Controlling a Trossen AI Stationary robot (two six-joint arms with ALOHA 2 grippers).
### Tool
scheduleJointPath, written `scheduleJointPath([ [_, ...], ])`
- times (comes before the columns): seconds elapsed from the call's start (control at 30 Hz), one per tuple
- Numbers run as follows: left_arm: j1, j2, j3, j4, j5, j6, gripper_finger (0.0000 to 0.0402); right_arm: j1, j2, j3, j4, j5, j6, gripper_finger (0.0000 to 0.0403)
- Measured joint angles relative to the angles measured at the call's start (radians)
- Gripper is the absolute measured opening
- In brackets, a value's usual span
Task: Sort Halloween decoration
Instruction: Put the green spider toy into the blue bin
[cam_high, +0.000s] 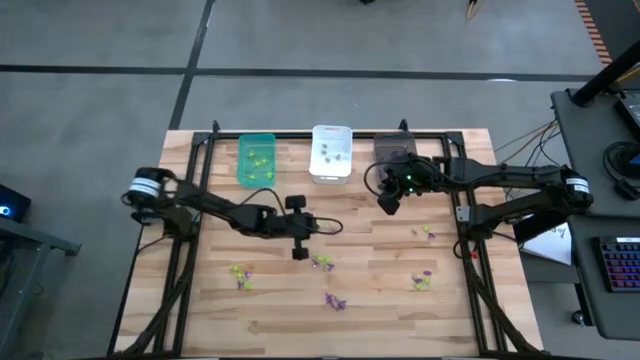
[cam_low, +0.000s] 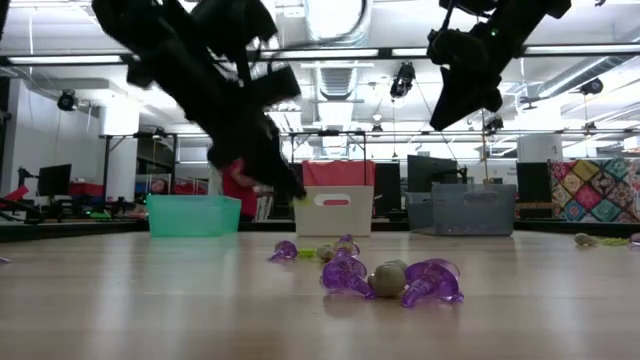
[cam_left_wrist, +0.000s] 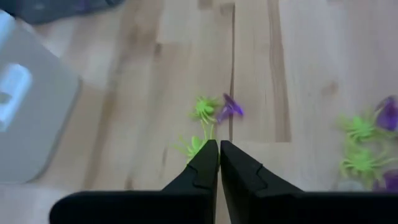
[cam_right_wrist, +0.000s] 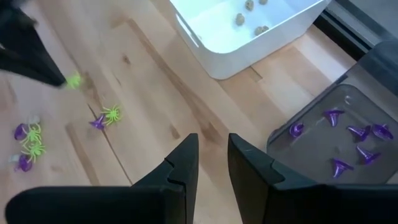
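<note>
Left gripper (cam_high: 300, 252) is down near the middle of the bench (cam_high: 380, 320), fingers (cam_left_wrist: 202, 165) pinched together on a yellow-green spider trinket (cam_left_wrist: 194, 147) that pokes out at the tips. Another green spider (cam_left_wrist: 203, 108) and a purple piece (cam_left_wrist: 231, 108) sit just past it.

Right gripper (cam_high: 388, 205) hangs over the bench by the 7 o'clock corner of the dark grey bin (cam_high: 396, 152), fingers (cam_right_wrist: 186, 163) a bit apart with nothing between them.

Bins line the 12 o'clock edge: green bin (cam_high: 256, 160) with green bits, white bin (cam_high: 331, 152) with greyish ones, grey bin holding purple hats (cam_right_wrist: 348, 134).

Loose decorations (cam_high: 334, 300) are still scattered along the 6 o'clock half, with more toward 4 o'clock (cam_high: 422, 281) and 8 o'clock (cam_high: 240, 273).
</note>
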Motion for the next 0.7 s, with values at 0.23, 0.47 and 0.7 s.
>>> scheduleJointPath([
  [0.23, 0.031, -0.212, 0.001, -0.174, -0.009, 0.002, 0.0000, 0.022, 0.000, -0.034, 0.035, -0.001, 0.009, 0.0079],
  [0.47, 0.176, -0.395, 0.002, -0.450, -0.070, -0.034, 0.0000, 0.028, 0.000, -0.042, 0.043, -0.002, 0.034, 0.0073],
  [0.7, 0.437, -0.438, 0.002, -0.560, -0.105, -0.060, 0.0000, 0.028, 0.000, -0.043, 0.046, -0.002, 0.034, 0.0077],
])
